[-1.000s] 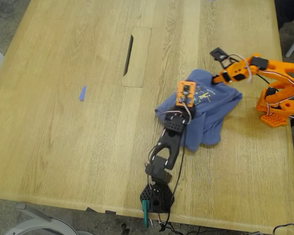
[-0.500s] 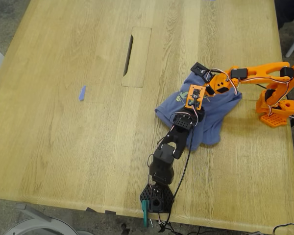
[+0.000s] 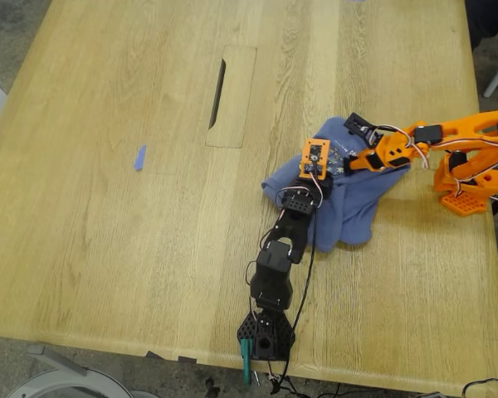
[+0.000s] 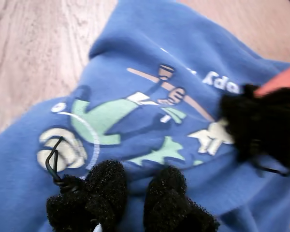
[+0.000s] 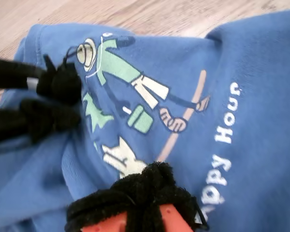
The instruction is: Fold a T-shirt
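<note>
My first gripper [image 4: 130, 193] rested on the T-shirt [image 3: 349, 195], its padded fingers [image 4: 94, 186] nearly together. At two o'clock, my second gripper [image 5: 135, 193] pressed the print; I couldn't tell its opening

Two small arms. One black [image 3: 275, 265], blocky servo links, black lattice base with a teal clamp, orange camera plate near its hand, black cable alongside. Other orange [image 3: 456, 141], black servos, red-white wires looped over joints, orange base. Both hands' fingers [image 4: 106, 191] padded with fuzzy black foam.
</note>
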`<state>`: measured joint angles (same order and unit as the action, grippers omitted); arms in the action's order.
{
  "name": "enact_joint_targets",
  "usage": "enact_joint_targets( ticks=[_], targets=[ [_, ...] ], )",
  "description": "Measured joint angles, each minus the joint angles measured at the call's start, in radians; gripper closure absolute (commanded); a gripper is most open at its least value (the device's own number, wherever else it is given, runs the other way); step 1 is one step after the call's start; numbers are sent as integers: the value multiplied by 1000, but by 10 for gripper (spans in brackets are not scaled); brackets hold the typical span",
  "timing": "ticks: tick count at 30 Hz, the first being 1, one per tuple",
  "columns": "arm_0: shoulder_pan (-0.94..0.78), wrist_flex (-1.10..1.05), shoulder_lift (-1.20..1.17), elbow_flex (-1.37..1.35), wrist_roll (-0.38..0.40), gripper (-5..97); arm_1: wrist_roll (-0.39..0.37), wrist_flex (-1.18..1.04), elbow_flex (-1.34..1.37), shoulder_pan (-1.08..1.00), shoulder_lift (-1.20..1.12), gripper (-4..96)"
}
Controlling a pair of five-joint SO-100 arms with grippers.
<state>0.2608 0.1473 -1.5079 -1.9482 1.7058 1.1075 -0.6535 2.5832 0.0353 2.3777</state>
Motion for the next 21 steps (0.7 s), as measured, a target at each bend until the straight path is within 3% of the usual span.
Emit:
enact_joint_targets(
  ticks=[13,21],
  targets=[
    [-129,-21,-3,-81,-2,787,-9,-304,103,-69,353,914],
    [-209,-32,-152,-272,-2,765,-9,-477,103,-153,474,914]
  ],
)
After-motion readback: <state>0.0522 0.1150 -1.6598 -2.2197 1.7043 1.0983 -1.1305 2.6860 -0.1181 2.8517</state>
